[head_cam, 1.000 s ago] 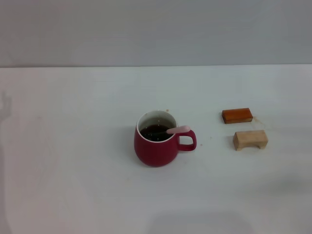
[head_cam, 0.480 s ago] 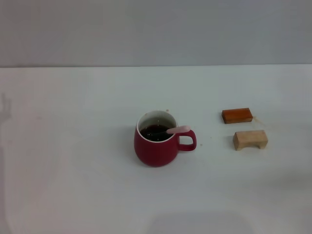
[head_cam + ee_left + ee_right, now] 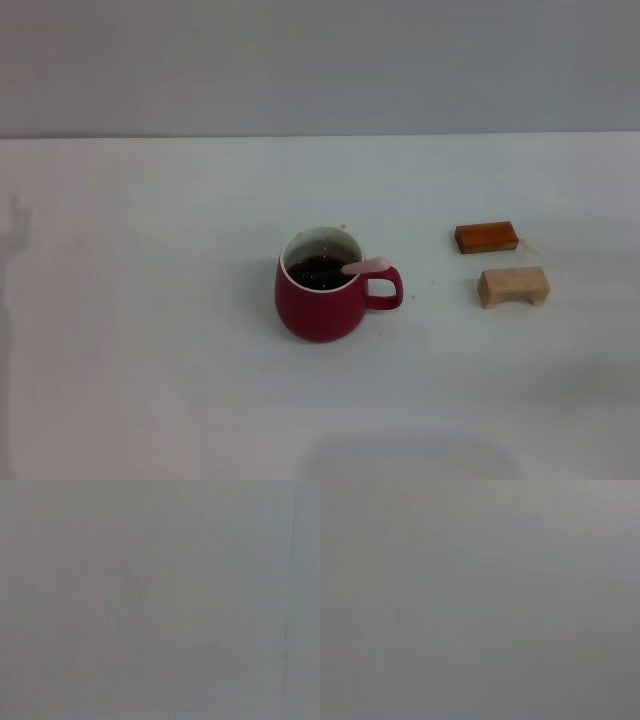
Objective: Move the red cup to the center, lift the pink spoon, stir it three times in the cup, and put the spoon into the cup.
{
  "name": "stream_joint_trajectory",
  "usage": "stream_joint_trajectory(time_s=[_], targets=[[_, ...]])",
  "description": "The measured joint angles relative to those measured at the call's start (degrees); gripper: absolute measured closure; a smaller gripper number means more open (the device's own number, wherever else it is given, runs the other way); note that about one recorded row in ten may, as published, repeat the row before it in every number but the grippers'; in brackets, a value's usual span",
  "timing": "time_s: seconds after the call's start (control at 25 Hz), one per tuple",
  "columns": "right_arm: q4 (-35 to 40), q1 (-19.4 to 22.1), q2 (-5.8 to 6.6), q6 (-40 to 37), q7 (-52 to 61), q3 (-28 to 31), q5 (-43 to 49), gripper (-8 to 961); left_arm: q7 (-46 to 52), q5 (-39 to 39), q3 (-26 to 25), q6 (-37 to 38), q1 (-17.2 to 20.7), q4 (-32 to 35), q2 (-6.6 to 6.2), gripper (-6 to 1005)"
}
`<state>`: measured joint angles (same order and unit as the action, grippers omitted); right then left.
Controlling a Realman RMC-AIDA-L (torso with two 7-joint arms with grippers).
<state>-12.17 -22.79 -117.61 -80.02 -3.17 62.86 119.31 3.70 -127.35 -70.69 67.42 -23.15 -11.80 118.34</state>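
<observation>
The red cup stands upright near the middle of the white table in the head view, its handle to the right and dark liquid inside. The pink spoon rests in the cup, its pale pink handle leaning over the rim above the cup's handle; its bowl is hidden in the liquid. Neither gripper shows in the head view. Both wrist views show only a plain grey surface.
Right of the cup lie two small blocks: an orange-brown one and, nearer the front, a pale wooden one. A grey wall rises behind the table's far edge.
A faint shadow at the table's left edge has shifted slightly. The cup, spoon and blocks have not moved.
</observation>
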Motion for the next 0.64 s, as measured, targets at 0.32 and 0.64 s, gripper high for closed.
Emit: stream_joint_trajectory(time_s=[0.32,0.64], targets=[[0.3,0.1,-0.60,-1.3,0.1,0.7,-0.6,243,0.0,0.0,0.6,0.3,0.3,-0.1,0.12,261],[0.4,0.3,-0.78,-1.1,0.1,1.8,-0.7,210,0.0,0.0,1.4,0.3,0.1,-0.1,0.13,261]])
